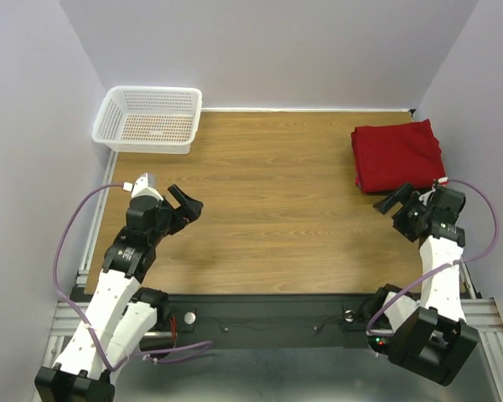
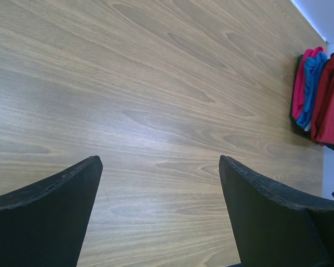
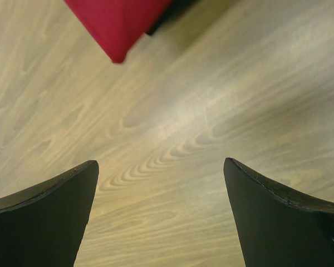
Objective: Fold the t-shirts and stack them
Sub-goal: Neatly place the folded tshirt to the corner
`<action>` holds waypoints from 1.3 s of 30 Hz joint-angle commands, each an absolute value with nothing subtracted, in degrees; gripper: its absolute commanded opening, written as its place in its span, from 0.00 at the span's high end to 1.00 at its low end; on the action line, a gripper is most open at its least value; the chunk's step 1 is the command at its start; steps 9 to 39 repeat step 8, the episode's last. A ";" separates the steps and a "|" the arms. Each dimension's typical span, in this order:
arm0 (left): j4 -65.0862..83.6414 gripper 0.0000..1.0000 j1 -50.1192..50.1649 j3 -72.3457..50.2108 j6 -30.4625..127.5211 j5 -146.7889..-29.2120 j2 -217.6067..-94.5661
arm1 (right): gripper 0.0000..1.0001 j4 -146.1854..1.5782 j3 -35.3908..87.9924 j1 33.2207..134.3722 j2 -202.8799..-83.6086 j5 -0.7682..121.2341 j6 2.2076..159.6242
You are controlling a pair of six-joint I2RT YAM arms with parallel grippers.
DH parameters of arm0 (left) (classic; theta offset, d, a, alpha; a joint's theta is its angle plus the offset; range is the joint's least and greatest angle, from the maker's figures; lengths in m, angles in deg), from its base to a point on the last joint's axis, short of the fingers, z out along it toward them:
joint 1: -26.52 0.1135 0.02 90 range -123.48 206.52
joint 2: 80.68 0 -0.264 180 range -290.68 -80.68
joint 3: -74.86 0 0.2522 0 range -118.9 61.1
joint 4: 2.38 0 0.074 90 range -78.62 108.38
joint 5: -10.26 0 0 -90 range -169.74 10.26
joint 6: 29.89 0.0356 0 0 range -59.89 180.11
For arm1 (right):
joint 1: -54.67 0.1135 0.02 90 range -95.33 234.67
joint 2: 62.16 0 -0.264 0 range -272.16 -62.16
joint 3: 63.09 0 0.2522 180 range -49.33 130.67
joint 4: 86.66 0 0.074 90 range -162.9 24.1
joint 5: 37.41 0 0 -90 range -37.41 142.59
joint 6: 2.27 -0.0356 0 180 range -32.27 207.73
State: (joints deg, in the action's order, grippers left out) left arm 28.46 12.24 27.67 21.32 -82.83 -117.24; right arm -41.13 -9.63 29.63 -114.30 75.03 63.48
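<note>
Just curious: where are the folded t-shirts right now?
Top view: the stack of t-shirts, red on top, sits at the far right corner of the table, just beyond the right claw.

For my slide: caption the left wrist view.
Open left end effector over the wooden table; folded shirts stacked at the frame's right edge.

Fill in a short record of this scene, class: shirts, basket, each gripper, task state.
shirts: folded stack, far right of the table
layers: red shirt on top; blue shirt and pink-red shirt under it
basket: white basket, far left corner
left gripper: open, over bare wood
right gripper: open, near the stack, holding nothing
task state: no unfolded shirt in view
</note>
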 commanded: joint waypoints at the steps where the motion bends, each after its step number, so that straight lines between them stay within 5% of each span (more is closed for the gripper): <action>1: 30.27 0.02 12.11 24.98 22.67 -80.53 -116.72 | 0.00 -42.75 -10.40 29.71 -111.21 75.97 62.77; 39: 29.14 0.01 12.11 26.03 22.84 -80.35 -115.40 | 0.00 -42.67 -11.80 29.71 -109.98 76.50 64.00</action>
